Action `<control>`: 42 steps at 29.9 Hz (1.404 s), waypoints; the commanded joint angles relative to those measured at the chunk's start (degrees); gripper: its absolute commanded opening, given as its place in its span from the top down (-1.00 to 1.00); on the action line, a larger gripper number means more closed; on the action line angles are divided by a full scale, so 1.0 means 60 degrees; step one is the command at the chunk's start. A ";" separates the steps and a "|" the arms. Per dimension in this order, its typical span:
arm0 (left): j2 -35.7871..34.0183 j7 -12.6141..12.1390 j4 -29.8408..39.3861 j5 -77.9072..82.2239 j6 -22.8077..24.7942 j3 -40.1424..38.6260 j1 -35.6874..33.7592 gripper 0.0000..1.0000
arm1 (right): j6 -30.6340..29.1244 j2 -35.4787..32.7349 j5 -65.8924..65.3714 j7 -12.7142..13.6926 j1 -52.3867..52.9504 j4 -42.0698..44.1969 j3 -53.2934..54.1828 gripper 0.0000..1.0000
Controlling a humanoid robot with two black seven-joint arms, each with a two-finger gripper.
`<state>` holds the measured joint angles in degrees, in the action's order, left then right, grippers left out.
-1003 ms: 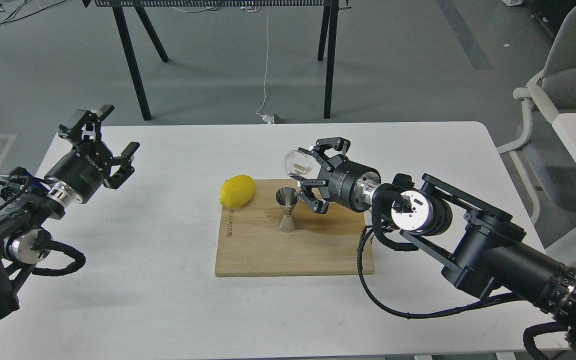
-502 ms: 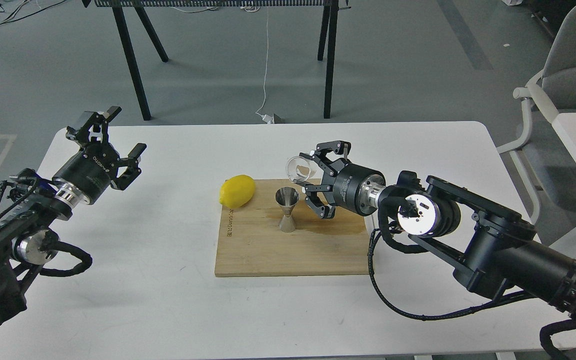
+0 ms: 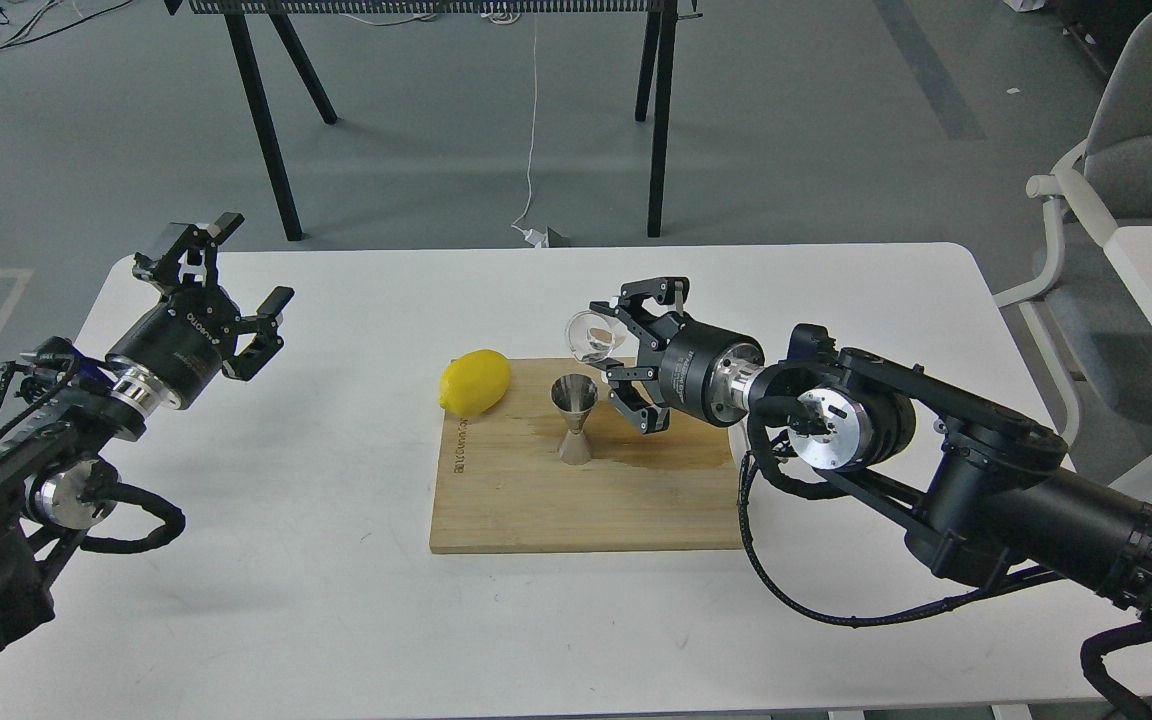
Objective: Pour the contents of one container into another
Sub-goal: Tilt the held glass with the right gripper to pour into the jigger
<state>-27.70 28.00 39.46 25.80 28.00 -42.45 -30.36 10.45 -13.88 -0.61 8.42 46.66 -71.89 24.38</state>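
Since the earlier frames the right tool (image 3: 626, 350) has slid a touch toward the left of the frame and rolled a bit more, so the glass cup (image 3: 593, 335) it's clamped on now sits tipped on its side, mouth facing left and down, just above and right of the jigger (image 3: 574, 418). Can't make out any liquid in the cup or a stream.

Going near to far: the wooden cutting board (image 3: 586, 500) lies mid-frame on the white bench (image 3: 336, 620). The jigger stands upright on it near the middle, with a lemon (image 3: 475, 382) on the board's upper left corner, close to the jigger but apart from it. Way over on the left of the frame the left tool (image 3: 221, 300) hangs over the bench with its fingers spread wide, holding nothing.

Handling-wise, I'd guess the cup is light, rigid, slick and breakable, so a side grip around the wall like this one is right, just firm enough to stop it slipping. The jigger looks stiff and light but tippy on that narrow waist and small foot, so I'd keep the cup from bumping it.
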 commanded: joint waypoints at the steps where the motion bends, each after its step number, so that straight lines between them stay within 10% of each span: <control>1: 0.0002 0.0000 0.0000 -0.0008 0.0000 0.0000 0.0006 -0.99 | 0.0001 -0.0001 -0.0015 0.0003 0.0205 0.0000 -0.0210 0.20; 42: 0.0016 0.0000 0.0000 -0.0008 0.0000 -0.0015 0.0006 -0.99 | -0.0087 -0.0352 -0.1200 0.0120 0.1554 -0.0015 -0.1793 0.19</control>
<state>-27.60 28.00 39.46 25.84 28.00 -42.51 -30.32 9.92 -16.04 -6.45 9.14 55.78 -71.98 13.81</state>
